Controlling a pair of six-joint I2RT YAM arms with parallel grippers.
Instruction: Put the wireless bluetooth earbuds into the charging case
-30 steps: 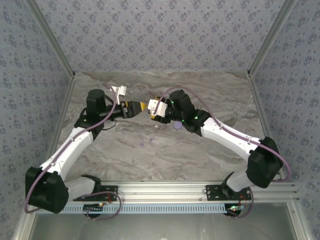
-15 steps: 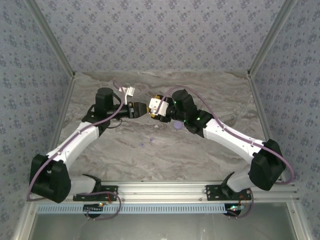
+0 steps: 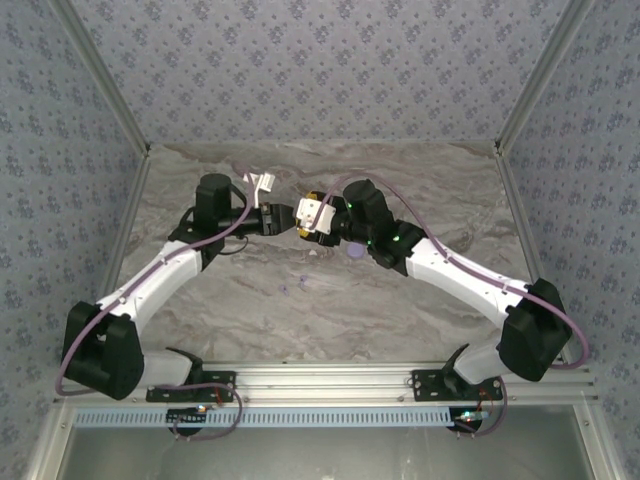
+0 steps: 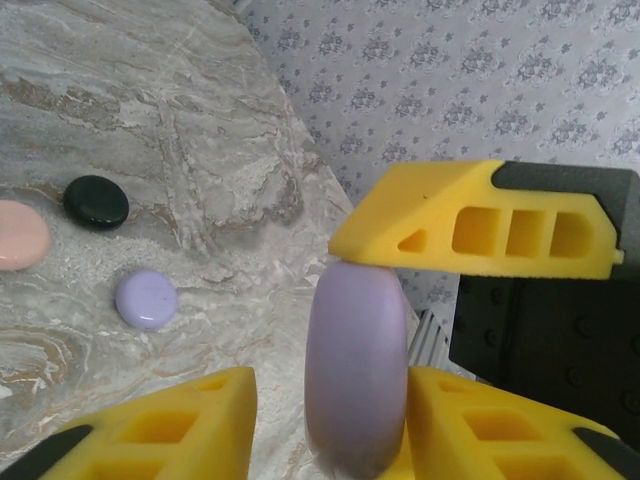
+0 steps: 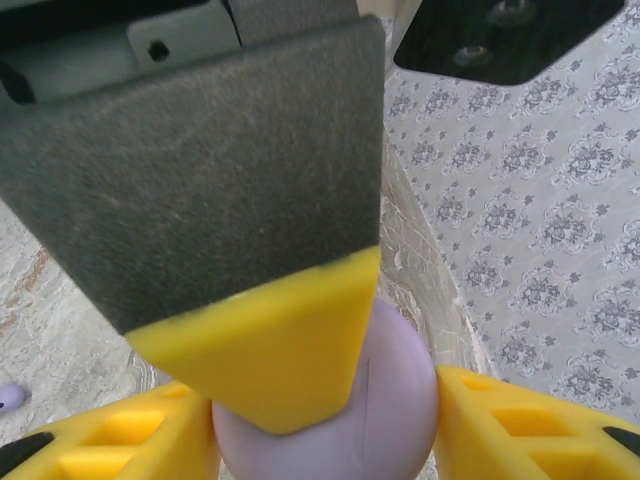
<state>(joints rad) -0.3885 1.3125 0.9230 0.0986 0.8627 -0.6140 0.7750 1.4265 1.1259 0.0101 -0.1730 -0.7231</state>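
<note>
A lilac round charging case (image 4: 358,350) hangs above the table, lid seam closed. My right gripper (image 5: 325,400) holds it, both yellow fingers pressing its rim. In the top view the right gripper (image 3: 306,218) meets my left gripper (image 3: 283,216) tip to tip. The left gripper (image 4: 332,385) straddles the case's two flat faces. One finger touches the case, and a gap remains between the case and the other finger (image 4: 160,425). Two tiny lilac earbuds (image 3: 283,290) lie on the marble nearer the arm bases.
On the table behind the case lie a black disc (image 4: 96,201), a pink disc (image 4: 15,235) and a lilac disc (image 4: 146,298). The lilac disc (image 3: 355,253) sits just under the right wrist. Patterned walls close the table's sides and back.
My left arm has reached right toward the right gripper, and its jaws have narrowed around the case. The right gripper has barely moved.
</note>
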